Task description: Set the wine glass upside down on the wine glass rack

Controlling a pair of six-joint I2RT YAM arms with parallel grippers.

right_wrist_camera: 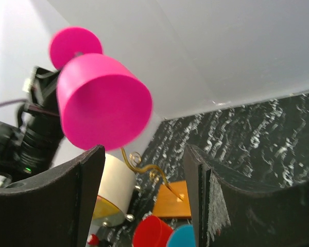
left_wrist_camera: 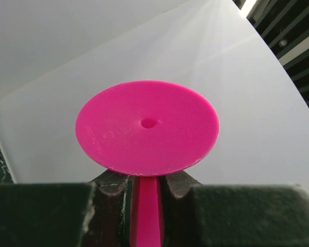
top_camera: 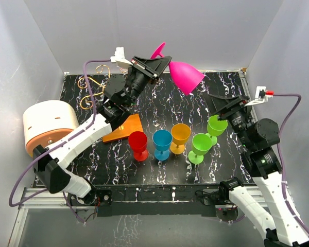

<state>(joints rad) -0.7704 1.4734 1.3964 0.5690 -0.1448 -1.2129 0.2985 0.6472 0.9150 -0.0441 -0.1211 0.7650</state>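
- Counter (top_camera: 159, 103): a row of glasses (top_camera: 161, 141) stands below the raised load; a drop would scatter them.
- Rack (top_camera: 88, 90): far-left corner, partly hidden behind the left arm. Its thin wire loops could snag the foot or tip over.
- Wine glass (top_camera: 186, 76): pink, in the air, tilted, well apart from the rack.
- Left end effector (top_camera: 164, 62): clamped on the stem only; the bowl's weight may twist it.
- Right end effector (top_camera: 222, 109): open, empty, high above the green glasses (top_camera: 215, 126); too high to knock them.

Robotics lab test cell: white panel walls (top_camera: 144, 31) on three sides; black marbled bench (top_camera: 159, 105); aluminium frame (top_camera: 28, 198); left arm (top_camera: 77, 139), right arm (top_camera: 268, 170) bolted at near edge; purple cable (top_camera: 286, 94).
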